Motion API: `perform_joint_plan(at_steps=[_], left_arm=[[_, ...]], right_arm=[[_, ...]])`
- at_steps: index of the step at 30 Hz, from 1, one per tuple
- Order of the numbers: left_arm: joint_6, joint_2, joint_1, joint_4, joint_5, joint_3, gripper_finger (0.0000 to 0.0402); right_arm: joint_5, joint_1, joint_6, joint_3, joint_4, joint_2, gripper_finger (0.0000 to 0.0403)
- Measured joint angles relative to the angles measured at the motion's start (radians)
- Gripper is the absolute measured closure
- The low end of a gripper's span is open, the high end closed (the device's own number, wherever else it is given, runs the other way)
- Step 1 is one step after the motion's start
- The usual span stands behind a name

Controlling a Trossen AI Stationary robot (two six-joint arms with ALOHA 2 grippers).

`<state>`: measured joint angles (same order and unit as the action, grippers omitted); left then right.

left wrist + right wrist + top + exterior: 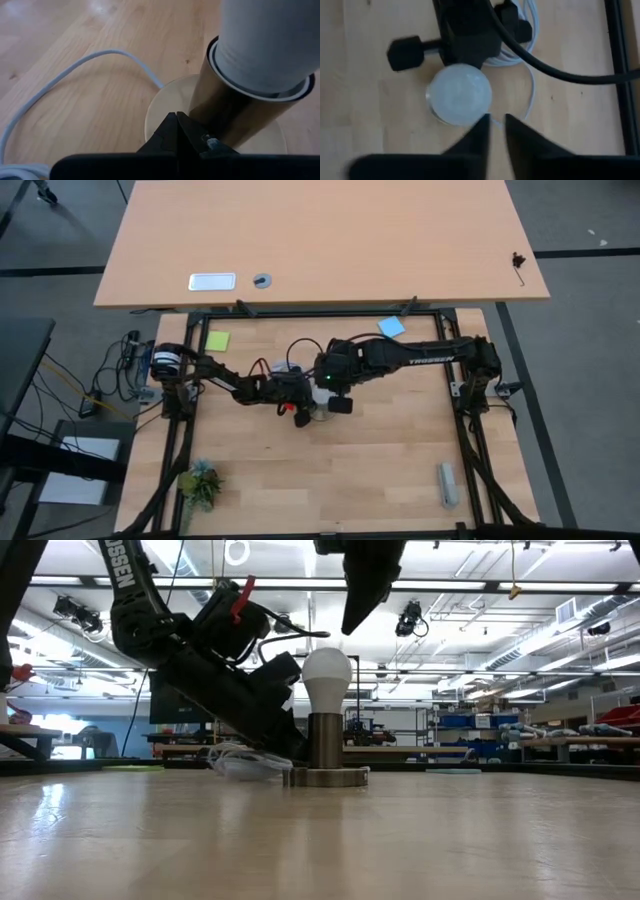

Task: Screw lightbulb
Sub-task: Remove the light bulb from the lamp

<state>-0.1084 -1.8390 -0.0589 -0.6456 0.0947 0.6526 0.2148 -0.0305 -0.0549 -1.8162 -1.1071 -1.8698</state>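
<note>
The white lightbulb (327,678) stands upright with its neck in the brassy stem (325,742) of the round socket base (326,777), at the table's middle (318,412). It also shows in the right wrist view (460,95). My left gripper (177,131) is shut and slants down from the table's left onto the socket base. My right gripper (496,125) hovers above the bulb, a little to one side and clear of it. Its fingers point down and are parted by only a narrow gap. My left gripper rests its shut fingertips (172,129) on the socket's round base plate (160,107), right at the foot of the stem. It comes slanting down from the table's left. The base lies flat on the table and the bulb stays upright in it.
The socket's white cable (60,80) loops on the table to the left of the base. A green note (217,340) and a blue note (391,327) lie at the far edge. A small plant (200,483) stands near left, and a grey block (447,483) lies near right.
</note>
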Motion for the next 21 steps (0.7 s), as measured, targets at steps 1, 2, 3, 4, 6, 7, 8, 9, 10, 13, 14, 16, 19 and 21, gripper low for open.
perform_joint_plan(at_steps=[1, 2, 3, 4, 6, 7, 8, 9, 10, 13, 14, 16, 19, 21], left_arm=[[0.0, 0.003, 0.0, 0.003, 0.0, 0.0, 0.0401], [0.0, 0.003, 0.0, 0.002, 0.0, 0.0, 0.0401], [0.001, 0.003, 0.0, 0.002, 0.0, 0.0, 0.0401], [0.001, 0.004, 0.0, 0.002, 0.0, 0.0, 0.0401], [0.001, 0.004, 0.0, 0.001, 0.0, 0.0, 0.0401], [0.001, 0.004, 0.0, 0.001, 0.0, 0.0, 0.0401], [0.001, 0.004, 0.0, 0.0, 0.0, 0.0, 0.0401], [0.002, 0.004, 0.0, 0.0, 0.0, 0.0, 0.0401], [0.001, 0.004, 0.0, -0.001, 0.0, 0.0, 0.0401], [-0.003, 0.005, 0.0, -0.001, -0.013, 0.0, 0.0401], [-0.004, 0.005, 0.001, -0.002, -0.018, 0.0, 0.0401], [-0.005, 0.006, 0.002, -0.005, -0.021, 0.0, 0.0401], [-0.005, 0.014, 0.002, -0.01, -0.023, 0.001, 0.0401], [-0.004, 0.029, 0.002, -0.001, -0.025, 0.002, 0.0401]], right_arm=[[0.002, 0.0, 0.01, 0.007, 0.003, 0.0, 0.0375], [0.003, 0.001, 0.021, 0.015, 0.007, 0.0, 0.0388], [0.003, 0.0, 0.028, 0.022, 0.008, 0.0, 0.0389], [0.003, 0.0, 0.032, 0.028, 0.014, 0.0, 0.0388], [0.006, -0.001, 0.041, 0.038, 0.024, 0.0, 0.0388], [0.011, -0.001, 0.048, 0.045, 0.034, 0.0, 0.0392], [0.021, -0.001, 0.053, 0.054, 0.038, 0.003, 0.0395], [0.028, -0.001, 0.059, 0.067, 0.049, 0.008, 0.0397], [0.028, -0.001, 0.06, 0.08, 0.069, 0.018, 0.0396], [0.028, -0.001, 0.062, 0.132, 0.125, 0.076, 0.0397], [0.028, -0.001, 0.062, 0.156, 0.152, 0.098, 0.0398], [0.024, -0.001, 0.065, 0.219, 0.21, 0.141, 0.0398], [-0.002, -0.001, 0.066, 0.323, 0.316, 0.216, 0.04], [-0.004, -0.001, 0.062, 0.388, 0.377, 0.266, 0.04]])
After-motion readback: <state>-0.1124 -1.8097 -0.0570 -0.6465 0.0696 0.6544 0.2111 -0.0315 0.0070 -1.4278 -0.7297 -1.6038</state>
